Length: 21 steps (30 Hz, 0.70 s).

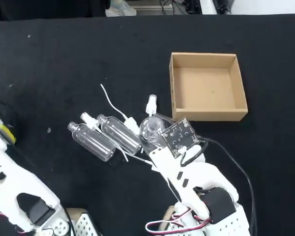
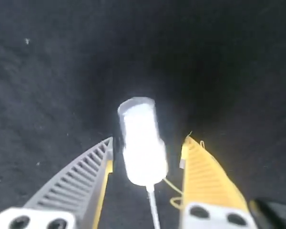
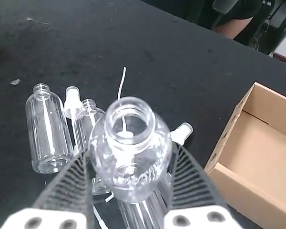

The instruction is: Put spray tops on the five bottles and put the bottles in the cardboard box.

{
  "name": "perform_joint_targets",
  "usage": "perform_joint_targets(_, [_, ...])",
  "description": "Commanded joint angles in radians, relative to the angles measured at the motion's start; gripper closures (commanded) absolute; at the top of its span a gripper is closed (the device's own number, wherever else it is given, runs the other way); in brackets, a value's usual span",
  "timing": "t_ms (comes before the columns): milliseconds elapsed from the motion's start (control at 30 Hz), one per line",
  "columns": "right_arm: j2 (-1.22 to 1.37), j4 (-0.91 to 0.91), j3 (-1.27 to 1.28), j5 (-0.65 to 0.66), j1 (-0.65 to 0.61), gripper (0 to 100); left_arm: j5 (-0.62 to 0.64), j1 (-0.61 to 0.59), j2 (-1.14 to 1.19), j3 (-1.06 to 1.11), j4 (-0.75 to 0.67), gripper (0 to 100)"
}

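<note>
**A thin tube, a narrow neck and a slippery bottle**

Nearest us, the left gripper (image 2: 148, 143) has its jaws drawn in on either side of a spray top (image 2: 141, 138). As far as we can judge they do not yet pinch it, with its thin dip tube trailing back towards the wrist. This arm sits at the 8 o'clock edge of the bench (image 1: 64, 59), well apart from the bottle it must serve.

The right gripper (image 3: 131, 155) has its jaws pressed on an open-necked bottle (image 3: 128, 138), held upright near the middle of the bench.

We judge the mating to be the risky step:
- The tube is limp and the neck small, so a slightly off approach could catch the tube on the rim and bend it.
- Pushing or twisting the top down could tilt the smooth, clear bottle or slide it through the jaws.

At 9 o'clock from the held bottle, two more bottles (image 1: 91, 141) (image 1: 119, 133) lie on their sides, touching each other, with loose tops (image 1: 88, 119) (image 1: 151, 104) and tubes among them. The left arm's path crosses this cluster. A low pass could set the round bottles rolling or snag a tube and drag its top away.

Farthest off, at 2 o'clock from the held bottle, the cardboard box (image 1: 209, 116) stands open and holds no bottle. It looks light, and a bottle knocking its near wall could shove it rather than drop in
</note>
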Motion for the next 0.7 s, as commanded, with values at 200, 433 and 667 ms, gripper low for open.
perform_joint_targets(200, [-0.007,-0.018,-0.010,0.005,-0.012,98.8,0.058,0.044,-0.003,-0.102,0.054,77])
perform_joint_targets(433, [-0.007,-0.018,-0.010,0.005,-0.012,98.8,0.037,0.038,0.055,-0.108,0.054,77])
perform_joint_targets(667, [-0.007,-0.018,-0.010,0.005,-0.012,98.8,-0.018,0.024,0.109,-0.137,0.066,77])
